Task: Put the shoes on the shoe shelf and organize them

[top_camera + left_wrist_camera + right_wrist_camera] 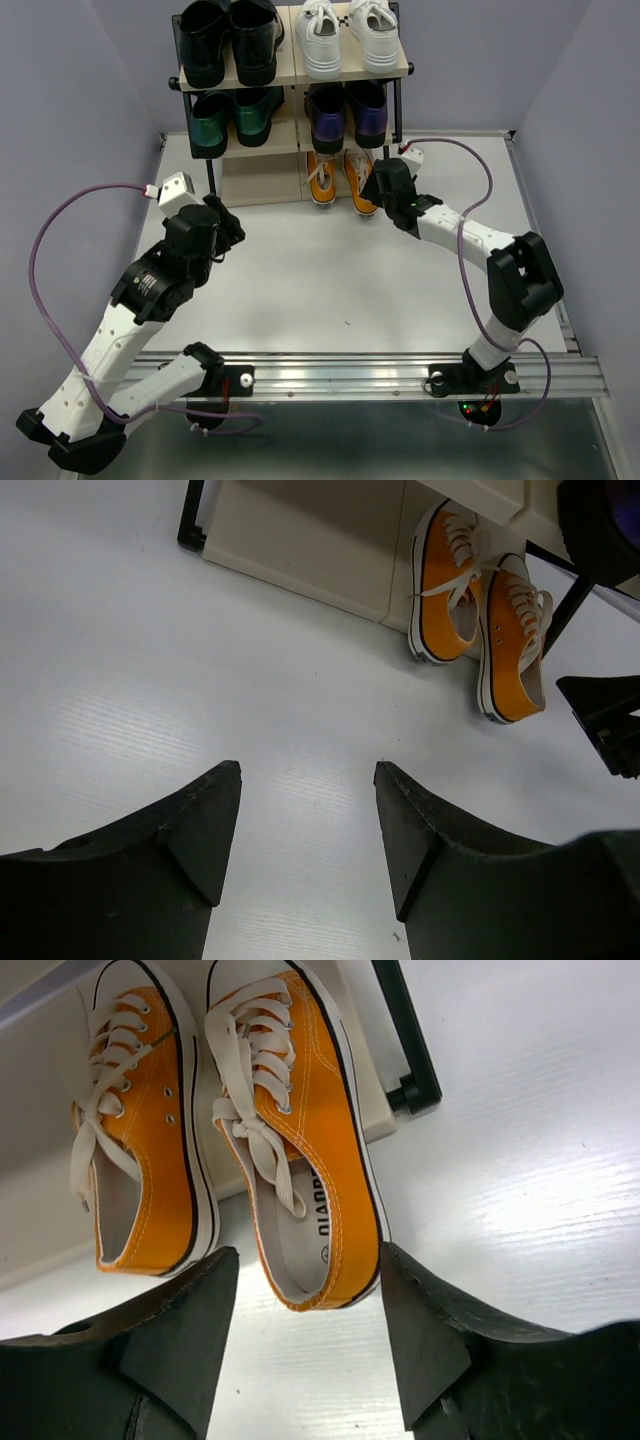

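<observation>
The shoe shelf (290,80) is seen at the far edge of the table (300,290), with a black frame and beige boards. On its left half, a shiny black pair (228,40) is set on the top board and a metallic green pair (235,118) on the middle one. On its right half, white lace-up sneakers (348,35) are placed on top and glossy purple loafers (348,112) in the middle. The orange canvas sneakers (240,1140) are laid side by side at the lowest level, toes inward, heels jutting over the front edge, white laces loosely tied.

Black letters are printed on the right sneaker's insole; only "DIA" can be made out with confidence.

The left gripper (305,770) is held high over bare table left of the shelf, fingers spread, nothing between them. The right gripper (308,1250) is reached in towards the orange pair, its fingers spread, with the right sneaker's heel lying between the tips; contact cannot be told.
</observation>
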You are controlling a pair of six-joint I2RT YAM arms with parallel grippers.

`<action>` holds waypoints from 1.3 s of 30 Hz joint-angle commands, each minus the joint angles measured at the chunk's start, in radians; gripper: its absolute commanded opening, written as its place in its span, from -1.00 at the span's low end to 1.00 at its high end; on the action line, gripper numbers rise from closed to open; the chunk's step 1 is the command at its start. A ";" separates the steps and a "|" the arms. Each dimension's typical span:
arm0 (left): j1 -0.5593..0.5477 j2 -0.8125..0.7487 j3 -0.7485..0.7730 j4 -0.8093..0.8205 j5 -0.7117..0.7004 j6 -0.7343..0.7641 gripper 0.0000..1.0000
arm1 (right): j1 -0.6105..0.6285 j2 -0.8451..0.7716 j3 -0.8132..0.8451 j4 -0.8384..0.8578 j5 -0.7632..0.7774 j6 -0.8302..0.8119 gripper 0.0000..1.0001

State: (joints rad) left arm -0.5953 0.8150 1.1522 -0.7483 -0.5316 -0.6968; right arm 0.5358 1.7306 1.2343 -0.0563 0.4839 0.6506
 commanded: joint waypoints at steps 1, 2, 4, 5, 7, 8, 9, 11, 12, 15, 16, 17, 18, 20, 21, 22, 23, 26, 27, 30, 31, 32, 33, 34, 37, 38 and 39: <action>0.003 -0.005 -0.006 0.033 -0.005 -0.004 0.34 | -0.007 -0.078 -0.071 0.046 -0.070 -0.034 0.31; 0.003 -0.008 -0.006 0.035 -0.005 -0.004 0.34 | -0.007 -0.086 -0.082 0.046 -0.096 -0.054 0.38; 0.003 -0.011 -0.011 0.035 -0.005 -0.006 0.34 | -0.007 -0.106 -0.119 0.046 -0.183 -0.133 0.62; 0.003 -0.013 -0.012 0.035 -0.005 -0.006 0.33 | -0.007 -0.112 -0.134 0.053 -0.183 -0.134 0.62; 0.003 -0.014 -0.022 0.044 -0.004 -0.007 0.34 | -0.007 -0.126 -0.159 0.085 -0.220 -0.192 0.77; 0.003 -0.011 -0.029 0.053 0.002 -0.007 0.34 | -0.007 -0.128 -0.174 0.093 -0.217 -0.218 0.80; 0.003 -0.011 -0.032 0.056 0.007 -0.007 0.34 | -0.007 -0.126 -0.176 0.095 -0.211 -0.230 0.81; 0.002 -0.005 -0.040 0.067 0.016 -0.007 0.34 | -0.007 -0.118 -0.171 0.093 -0.202 -0.262 0.84; 0.003 -0.002 -0.042 0.067 0.016 -0.007 0.34 | -0.007 -0.112 -0.171 0.095 -0.202 -0.263 0.84; 0.003 -0.005 -0.054 0.078 0.018 -0.012 0.34 | -0.007 -0.077 -0.148 0.092 -0.179 -0.301 0.79; 0.003 -0.007 -0.062 0.082 0.019 -0.012 0.34 | -0.007 -0.066 -0.133 0.093 -0.177 -0.308 0.74; 0.003 -0.008 -0.065 0.086 0.022 -0.012 0.34 | -0.007 -0.043 -0.125 0.093 -0.176 -0.318 0.65; 0.003 -0.008 -0.065 0.089 0.022 -0.012 0.34 | -0.007 -0.031 -0.119 0.093 -0.173 -0.322 0.61; 0.002 -0.002 -0.063 0.084 0.022 -0.010 0.34 | -0.007 -0.002 -0.101 0.090 -0.173 -0.325 0.45; 0.003 0.000 -0.060 0.078 0.021 -0.010 0.34 | -0.007 0.006 -0.096 0.088 -0.174 -0.321 0.40; 0.003 0.000 -0.055 0.075 0.019 -0.009 0.34 | -0.007 0.010 -0.091 0.087 -0.177 -0.319 0.36; 0.003 -0.004 -0.057 0.073 0.016 -0.007 0.34 | -0.007 0.012 -0.090 0.087 -0.180 -0.313 0.31; 0.002 -0.013 -0.060 0.070 0.007 -0.006 0.34 | -0.007 0.020 -0.088 0.088 -0.197 -0.304 0.26; 0.003 -0.014 -0.063 0.070 0.007 -0.003 0.33 | -0.007 0.024 -0.085 0.088 -0.203 -0.304 0.25; 0.003 -0.010 -0.069 0.075 0.018 -0.001 0.34 | -0.007 0.038 -0.078 0.088 -0.199 -0.289 0.15; 0.003 -0.007 -0.071 0.075 0.021 -0.001 0.34 | -0.007 0.046 -0.076 0.088 -0.196 -0.286 0.15; 0.003 -0.007 -0.072 0.075 0.022 -0.003 0.34 | -0.007 0.050 -0.075 0.088 -0.192 -0.284 0.13; 0.003 -0.007 -0.072 0.075 0.024 -0.004 0.34 | -0.007 0.053 -0.069 0.087 -0.185 -0.279 0.06; 0.003 -0.007 -0.071 0.075 0.024 -0.004 0.34 | -0.007 0.058 -0.064 0.088 -0.182 -0.278 0.04; 0.003 -0.011 -0.066 0.073 0.021 -0.001 0.34 | -0.007 0.076 -0.044 0.088 -0.171 -0.273 -0.11; 0.002 -0.014 -0.065 0.073 0.021 -0.001 0.34 | -0.007 0.086 -0.038 0.088 -0.168 -0.272 -0.13; 0.003 -0.016 -0.065 0.073 0.021 -0.001 0.34 | -0.007 0.092 -0.033 0.088 -0.165 -0.270 -0.14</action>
State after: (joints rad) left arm -0.5941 0.8150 1.0924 -0.6991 -0.4999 -0.7048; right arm 0.5358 1.8000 1.1404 -0.0109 0.2920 0.3706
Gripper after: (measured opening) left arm 0.666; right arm 0.442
